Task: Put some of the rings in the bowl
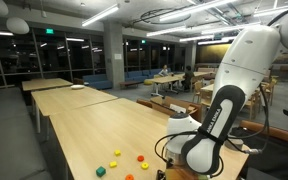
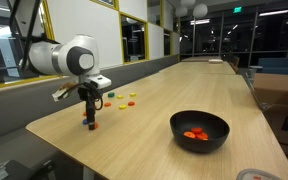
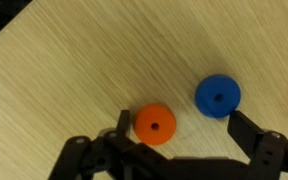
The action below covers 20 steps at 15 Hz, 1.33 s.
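In an exterior view my arm [image 1: 222, 105] fills the near side and hides the jaws, so from here I cannot tell how they stand. On the long wooden worktop [image 1: 84, 115] beside the arm lies a loose scatter of small pieces: red and orange rings [image 1: 143, 159], yellow pieces [image 1: 116, 154] and a green piece [image 1: 100, 171].

In an exterior view from across the worktop, the jaws point straight down, very low over the wood; I cannot tell whether they touch it. A few coloured pieces lie near the jaws, on the side away from this camera. The black bowl [image 2: 200, 146] sits well apart from the jaws, farther along the worktop, with several orange rings lying in its bottom.

In the wrist view I see the jaws spread wide and gripping nothing. An orange ring [image 3: 155, 124] lies flat on the wood between them, just beside one of the two tips and apart from the other. A blue ring [image 3: 217, 96] lies just ahead of the jaws, nearer the opposite tip and clear of the orange ring. Another orange piece shows at the frame edge, outside the jaws.
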### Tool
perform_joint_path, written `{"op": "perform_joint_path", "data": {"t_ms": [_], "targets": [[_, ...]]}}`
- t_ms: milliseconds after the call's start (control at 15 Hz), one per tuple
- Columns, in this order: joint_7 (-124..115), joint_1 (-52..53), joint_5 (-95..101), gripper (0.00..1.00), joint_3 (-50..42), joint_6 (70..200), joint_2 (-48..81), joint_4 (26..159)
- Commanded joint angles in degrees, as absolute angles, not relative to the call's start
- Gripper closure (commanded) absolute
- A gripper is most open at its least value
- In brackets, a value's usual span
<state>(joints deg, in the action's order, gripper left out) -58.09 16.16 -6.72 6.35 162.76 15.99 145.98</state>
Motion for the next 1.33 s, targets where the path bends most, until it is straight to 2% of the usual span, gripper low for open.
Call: {"op": "perform_joint_path", "data": {"t_ms": [0,533,1267], "targets": [[-60.0,17.2,-7.4,0.00,5.6,164.2,14.0,148.1],[-68.6,17.7,-9.1,0.00,5.0,165.5,13.2,149.9],[-85.6,23.5,-5.3,0.00,-1.5,171.0,13.7,151.5]]}}
